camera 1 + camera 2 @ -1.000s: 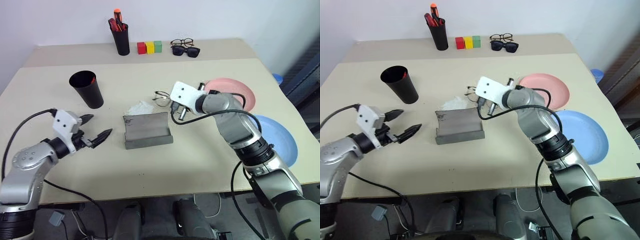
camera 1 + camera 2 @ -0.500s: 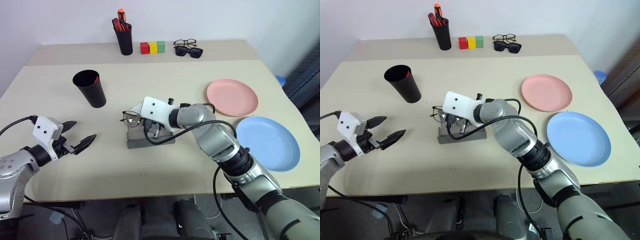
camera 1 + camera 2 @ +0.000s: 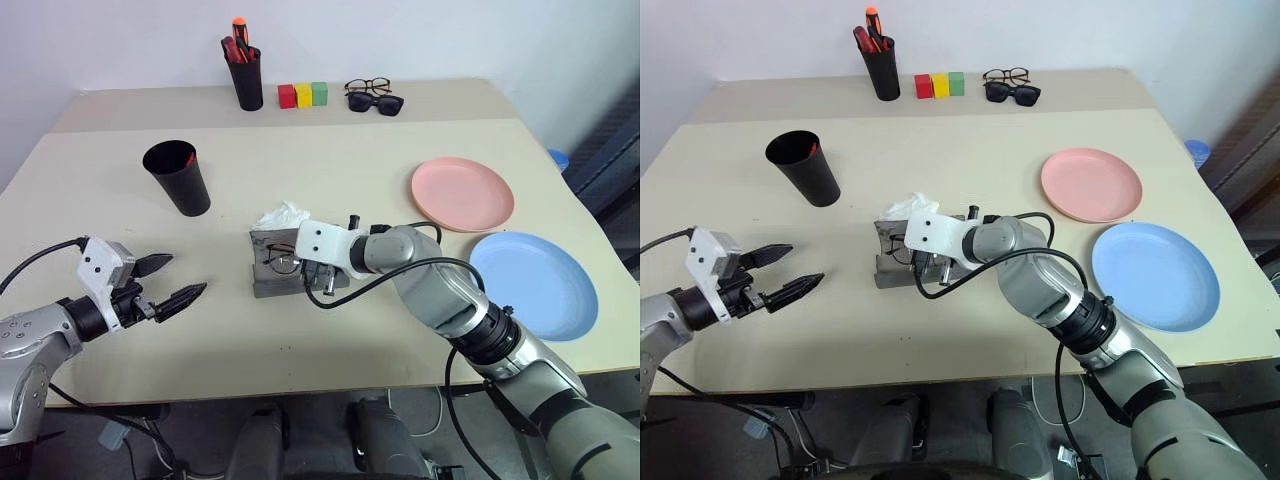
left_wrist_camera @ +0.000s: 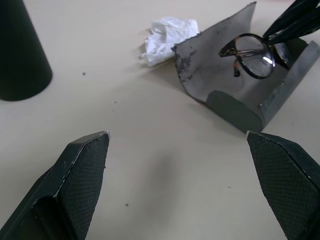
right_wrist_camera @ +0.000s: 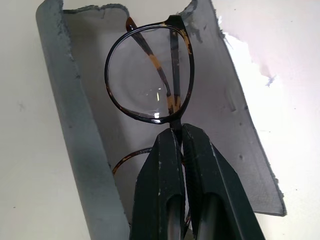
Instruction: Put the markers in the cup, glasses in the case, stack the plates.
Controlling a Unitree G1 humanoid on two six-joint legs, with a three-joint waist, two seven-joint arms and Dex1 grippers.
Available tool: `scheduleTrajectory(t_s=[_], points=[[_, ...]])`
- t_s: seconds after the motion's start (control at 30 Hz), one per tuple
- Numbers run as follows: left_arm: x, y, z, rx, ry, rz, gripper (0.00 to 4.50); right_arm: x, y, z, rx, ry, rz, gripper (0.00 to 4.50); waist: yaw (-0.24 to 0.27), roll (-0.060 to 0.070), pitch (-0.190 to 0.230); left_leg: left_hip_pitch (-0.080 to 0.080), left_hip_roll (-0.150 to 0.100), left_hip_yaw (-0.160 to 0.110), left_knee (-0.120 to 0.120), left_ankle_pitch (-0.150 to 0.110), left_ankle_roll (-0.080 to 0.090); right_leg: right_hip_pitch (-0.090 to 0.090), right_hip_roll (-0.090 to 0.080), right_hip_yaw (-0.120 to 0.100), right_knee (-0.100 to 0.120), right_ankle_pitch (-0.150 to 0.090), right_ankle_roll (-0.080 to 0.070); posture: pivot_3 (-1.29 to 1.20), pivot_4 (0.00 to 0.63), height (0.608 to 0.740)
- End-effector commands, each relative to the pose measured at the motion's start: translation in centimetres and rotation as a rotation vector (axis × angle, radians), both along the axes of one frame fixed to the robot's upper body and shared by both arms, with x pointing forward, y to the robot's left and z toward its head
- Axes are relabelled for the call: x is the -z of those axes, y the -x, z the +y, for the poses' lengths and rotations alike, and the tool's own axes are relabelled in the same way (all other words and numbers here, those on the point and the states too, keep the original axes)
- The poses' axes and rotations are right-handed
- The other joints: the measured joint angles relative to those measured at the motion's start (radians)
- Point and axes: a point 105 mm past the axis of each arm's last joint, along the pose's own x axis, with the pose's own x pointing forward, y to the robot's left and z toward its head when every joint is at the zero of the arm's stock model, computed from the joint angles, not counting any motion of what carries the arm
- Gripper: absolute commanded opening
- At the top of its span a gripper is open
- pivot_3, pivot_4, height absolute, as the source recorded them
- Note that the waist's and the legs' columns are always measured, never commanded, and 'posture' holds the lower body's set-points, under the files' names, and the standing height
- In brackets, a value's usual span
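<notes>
The dark grey case (image 3: 268,285) lies open at the table's middle. My right gripper (image 5: 177,132) is shut on the bridge of the thin-framed glasses (image 5: 140,85) and holds them inside the case (image 5: 70,125), low over its lining. The glasses (image 4: 252,52) also show in the left wrist view. My left gripper (image 3: 185,275) hovers open and empty to the left of the case. The black cup (image 3: 178,178) stands upright at the left, with a marker's red end (image 3: 187,157) inside its rim. At the right, the pink plate (image 3: 462,193) and the blue plate (image 3: 533,285) lie side by side, apart.
A crumpled white tissue (image 3: 282,216) lies just behind the case. Along the far edge stand a black pen pot (image 3: 245,75), three coloured blocks (image 3: 303,95) and two other pairs of glasses (image 3: 372,98). The table's front edge is near my left arm.
My right gripper has brought the glasses from behind the case down into it. My left gripper has stayed open in about the same place.
</notes>
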Motion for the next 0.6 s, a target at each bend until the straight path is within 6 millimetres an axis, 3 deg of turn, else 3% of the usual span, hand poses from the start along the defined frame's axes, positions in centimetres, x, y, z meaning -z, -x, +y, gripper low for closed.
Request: scheduleTrajectory(t_s=[0.03,0.07,0.1,0.17,0.27,0.4,0.5,0.57,0.6], points=[[-0.8,-0.2,-0.4,0.022,-0.020,-0.035,4.50,-0.7,0.2,0.2,-0.016,-0.006,-0.030,0.03,0.000,0.000,0.000,0.000,0.000,0.000,0.000,0.000,0.000,0.000,0.000,0.000,0.000,0.000,0.000,0.00,0.150,0.740],[-0.7,-0.2,-0.4,0.022,-0.021,-0.036,4.50,-0.7,0.3,0.3,-0.021,-0.010,-0.018,0.03,0.000,0.000,0.000,0.000,0.000,0.000,0.000,0.000,0.000,0.000,0.000,0.000,0.000,0.000,0.000,0.00,0.150,0.740],[-0.7,-0.2,-0.4,0.021,-0.021,-0.037,4.50,-0.7,0.5,0.4,-0.030,-0.012,-0.011,0.32,0.001,0.000,0.000,0.000,0.000,0.000,0.000,0.000,0.000,0.000,0.000,0.000,0.000,0.000,0.000,0.00,0.150,0.740],[-0.7,-0.3,-0.4,0.020,-0.023,-0.039,4.50,-0.8,0.6,0.4,-0.039,-0.016,-0.009,1.01,0.000,0.000,0.000,0.000,0.000,0.000,0.000,0.000,0.000,0.000,0.000,0.000,0.000,0.000,0.000,0.00,0.150,0.740],[-0.6,-0.7,-0.3,0.002,-0.028,-0.055,4.50,-1.5,0.4,0.5,-0.036,-0.046,-0.025,2.40,0.000,0.000,0.000,0.000,0.000,0.000,0.000,0.000,0.000,0.000,0.000,0.000,0.000,0.000,0.000,0.00,0.150,0.740],[-1.2,-1.9,-0.8,-0.017,0.019,-0.063,4.50,-3.3,0.3,0.5,-0.050,-0.112,-0.044,2.40,0.004,0.000,0.000,0.000,0.000,0.000,0.000,0.000,0.000,0.000,0.000,0.000,0.000,0.000,0.000,0.00,0.150,0.740],[-2.1,-3.7,-2.6,0.004,0.075,-0.062,3.64,-4.4,0.1,0.2,-0.064,-0.159,-0.066,2.46,0.009,0.000,0.000,0.000,-0.001,-0.001,0.001,0.000,0.000,0.001,0.000,-0.001,0.000,0.000,0.000,0.00,0.150,0.740],[-2.6,-4.9,-3.7,0.013,0.091,-0.065,2.55,-4.8,0.1,-0.2,-0.076,-0.173,-0.083,2.46,0.007,-0.001,0.000,0.000,-0.001,-0.002,0.001,0.000,0.000,0.002,0.000,-0.002,-0.001,0.000,0.000,0.00,0.150,0.740],[-2.8,-5.8,-4.3,0.007,0.090,-0.062,2.22,-5.0,0.1,-0.4,-0.084,-0.182,-0.093,2.46,0.009,0.000,0.000,0.000,-0.001,-0.002,0.001,0.000,0.000,0.002,0.000,-0.002,-0.001,0.000,0.000,0.00,0.150,0.740]])
